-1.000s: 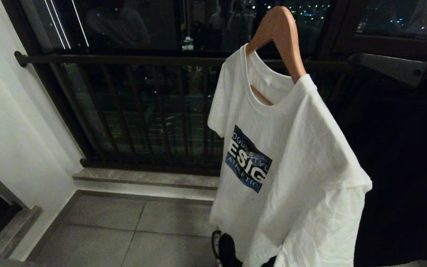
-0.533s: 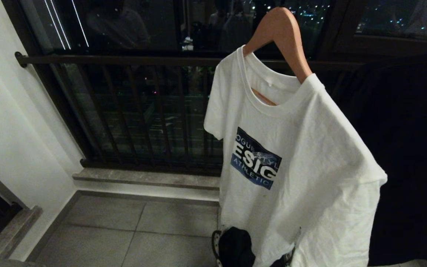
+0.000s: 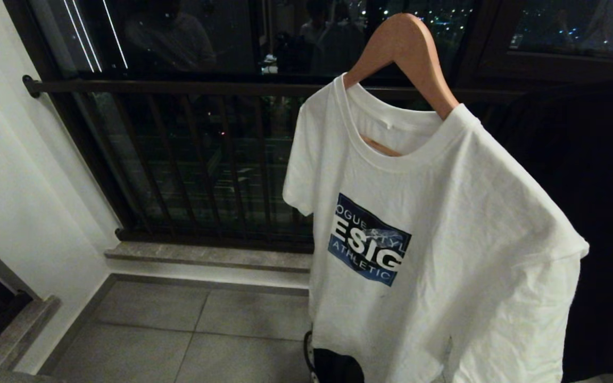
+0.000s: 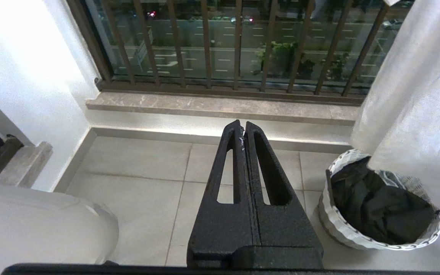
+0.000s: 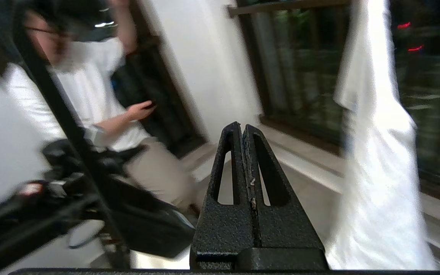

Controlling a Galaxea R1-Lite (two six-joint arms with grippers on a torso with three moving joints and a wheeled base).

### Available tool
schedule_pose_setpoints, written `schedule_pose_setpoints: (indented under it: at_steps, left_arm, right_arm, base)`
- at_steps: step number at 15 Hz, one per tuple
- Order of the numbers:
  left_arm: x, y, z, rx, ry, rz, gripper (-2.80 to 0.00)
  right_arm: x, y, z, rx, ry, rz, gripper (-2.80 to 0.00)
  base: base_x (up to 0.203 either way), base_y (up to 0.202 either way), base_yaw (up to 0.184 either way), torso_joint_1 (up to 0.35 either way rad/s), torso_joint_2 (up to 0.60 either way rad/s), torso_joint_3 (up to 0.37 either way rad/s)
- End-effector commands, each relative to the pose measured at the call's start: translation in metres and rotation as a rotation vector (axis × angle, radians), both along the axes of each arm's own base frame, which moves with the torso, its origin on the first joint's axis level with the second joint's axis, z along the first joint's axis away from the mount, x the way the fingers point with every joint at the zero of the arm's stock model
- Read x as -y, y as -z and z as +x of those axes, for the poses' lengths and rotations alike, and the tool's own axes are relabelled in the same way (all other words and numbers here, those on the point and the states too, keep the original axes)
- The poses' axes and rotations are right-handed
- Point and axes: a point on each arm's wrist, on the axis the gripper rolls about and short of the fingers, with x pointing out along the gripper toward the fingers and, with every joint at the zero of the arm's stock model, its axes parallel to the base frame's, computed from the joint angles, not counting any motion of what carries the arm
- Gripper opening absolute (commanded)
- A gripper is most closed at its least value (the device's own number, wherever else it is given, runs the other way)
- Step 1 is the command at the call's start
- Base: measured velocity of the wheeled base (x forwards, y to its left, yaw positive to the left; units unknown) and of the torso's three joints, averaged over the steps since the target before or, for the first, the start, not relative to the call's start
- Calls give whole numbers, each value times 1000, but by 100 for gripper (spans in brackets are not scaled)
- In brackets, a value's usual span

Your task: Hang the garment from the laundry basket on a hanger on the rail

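Since the earlier frame the white T-shirt (image 3: 434, 229) has swung lower and toward 4 o'clock on its wooden hanger (image 3: 407, 58). Soft, light, limp cloth; best handled by the hanger. Laundry basket (image 4: 342, 225) sits on the floor beneath its hem. Left gripper (image 4: 243, 130) and right gripper (image 5: 242, 131) are pressed together, empty. Open floor lies at 8 o'clock; railing (image 3: 179, 88) at 12.

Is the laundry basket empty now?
No, the laundry basket on the floor holds a crumpled dark cloth, seen plainly in the left wrist view.
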Motion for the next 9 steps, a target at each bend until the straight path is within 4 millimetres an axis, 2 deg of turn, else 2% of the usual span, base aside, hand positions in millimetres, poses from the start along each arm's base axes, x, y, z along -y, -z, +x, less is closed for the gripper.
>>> schedule_pose_setpoints:
  at_steps: [1,3,4,8,9]
  left_arm:
    - [0,0,0,-1,0,0,-280]
    - [0,0,0,-1,0,0,-280]
    - [0,0,0,-1,0,0,-280]
    - [0,0,0,-1,0,0,-280]
    - [0,0,0,-1,0,0,-280]
  right_arm:
    - [4,23,-2,59,131,-86,-280]
    - [15,71,18,17,505,-338,-280]
    - [19,95,27,-25,592,-421,-280]
    - [26,163,44,-141,684,-461,-280]
    - [27,174,46,-149,690,-472,-280]
  base:
    - [0,0,0,0,0,0]
    - [0,0,0,0,0,0]
    - [0,0,0,0,0,0]
    - [0,0,0,0,0,0]
    - [0,0,0,0,0,0]
